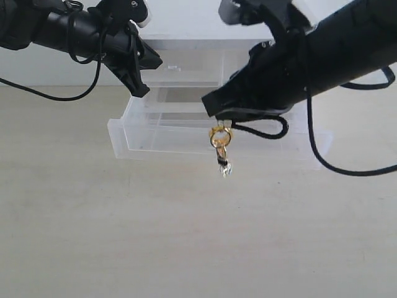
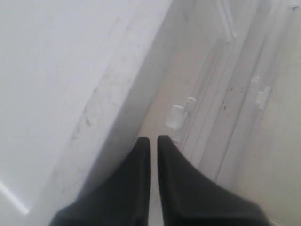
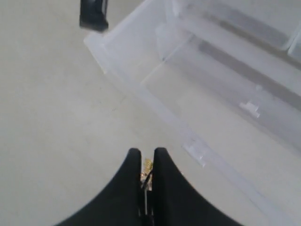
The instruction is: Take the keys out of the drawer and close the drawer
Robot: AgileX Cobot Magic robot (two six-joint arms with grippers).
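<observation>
The keys (image 1: 221,139), gold rings with a small silver charm below, dangle in the air just in front of the drawer's front wall. My right gripper (image 1: 218,119) is shut on their top, and the black cord loop (image 1: 268,129) trails beside it. The right wrist view shows gold (image 3: 147,165) pinched between the shut right gripper (image 3: 147,151) fingers. The drawer (image 1: 155,143), translucent white, stands pulled far out of the unit and looks empty. Up at the drawer's left rear corner my left gripper (image 1: 141,87) is shut on nothing; its fingertips (image 2: 154,139) nearly touch.
The three-tier translucent unit (image 1: 186,65) stands at the back against a white wall. A small white tab handle (image 2: 176,117) shows in the left wrist view. Bare beige tabletop (image 1: 186,236) spreads in front of the drawer. The left gripper's tip (image 3: 94,14) shows beyond the drawer's corner (image 3: 96,40).
</observation>
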